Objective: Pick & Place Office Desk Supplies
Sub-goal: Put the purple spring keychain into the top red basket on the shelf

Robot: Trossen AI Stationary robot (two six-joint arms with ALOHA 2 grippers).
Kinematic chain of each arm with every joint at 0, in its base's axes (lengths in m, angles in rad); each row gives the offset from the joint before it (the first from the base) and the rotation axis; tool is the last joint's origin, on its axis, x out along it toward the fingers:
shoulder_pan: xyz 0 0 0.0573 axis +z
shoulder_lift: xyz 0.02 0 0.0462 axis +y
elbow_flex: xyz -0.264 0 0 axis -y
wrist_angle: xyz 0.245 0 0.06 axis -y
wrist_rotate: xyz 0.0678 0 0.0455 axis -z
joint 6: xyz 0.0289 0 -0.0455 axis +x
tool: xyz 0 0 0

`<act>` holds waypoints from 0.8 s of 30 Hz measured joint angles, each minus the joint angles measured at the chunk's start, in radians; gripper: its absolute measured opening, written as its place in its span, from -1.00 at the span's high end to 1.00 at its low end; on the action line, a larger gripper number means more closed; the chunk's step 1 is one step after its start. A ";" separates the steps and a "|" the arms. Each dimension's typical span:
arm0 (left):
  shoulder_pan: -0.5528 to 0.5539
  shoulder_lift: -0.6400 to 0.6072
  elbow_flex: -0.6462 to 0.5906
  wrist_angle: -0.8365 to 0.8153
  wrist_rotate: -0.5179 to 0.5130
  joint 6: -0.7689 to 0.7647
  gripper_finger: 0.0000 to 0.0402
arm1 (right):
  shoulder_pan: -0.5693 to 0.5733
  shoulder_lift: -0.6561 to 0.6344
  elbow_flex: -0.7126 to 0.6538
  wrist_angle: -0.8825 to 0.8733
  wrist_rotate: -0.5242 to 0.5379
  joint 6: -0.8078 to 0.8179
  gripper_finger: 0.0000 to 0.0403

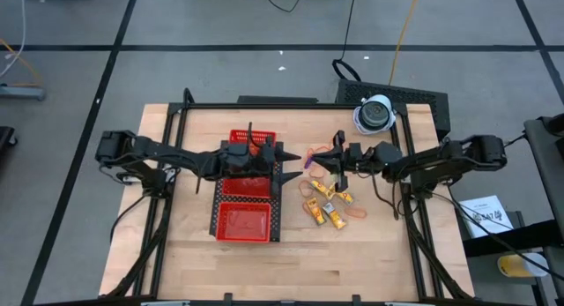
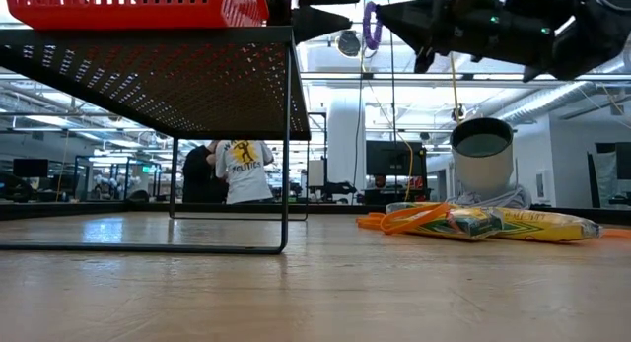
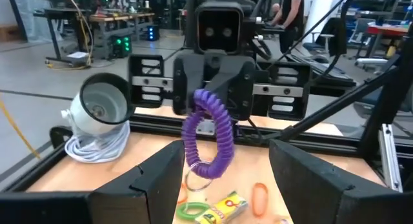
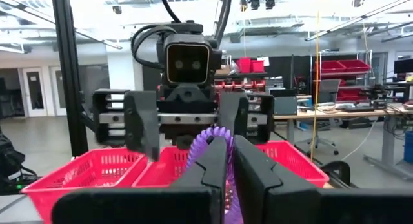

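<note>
Readable only in the low view — "POLITICS" on the back of a white T-shirt (image 2: 243,169), far across the room. Nothing legible on the yellow packets (image 2: 537,224) or elsewhere.

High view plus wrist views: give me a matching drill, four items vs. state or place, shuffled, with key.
Items:
1. purple coil ring
2. left hand
3. red mesh tray
4. white dome object

States or places:
A. at the table's far right corner
B. open, facing the other arm
C. under the left arm
D. pinched in the right hand, off the table

Pairs: 1-D, 2-B, 3-C, 4-A
</note>
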 joint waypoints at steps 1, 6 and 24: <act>0.000 0.005 0.000 0.006 0.000 0.000 -0.19 | 0.000 0.009 0.008 -0.001 -0.001 -0.001 0.95; 0.001 0.019 0.000 0.012 0.001 0.006 -0.19 | 0.000 0.057 0.058 -0.001 -0.054 -0.001 0.95; 0.003 0.018 0.000 0.002 0.000 0.034 -0.19 | 0.017 0.132 0.122 -0.001 -0.106 -0.004 0.95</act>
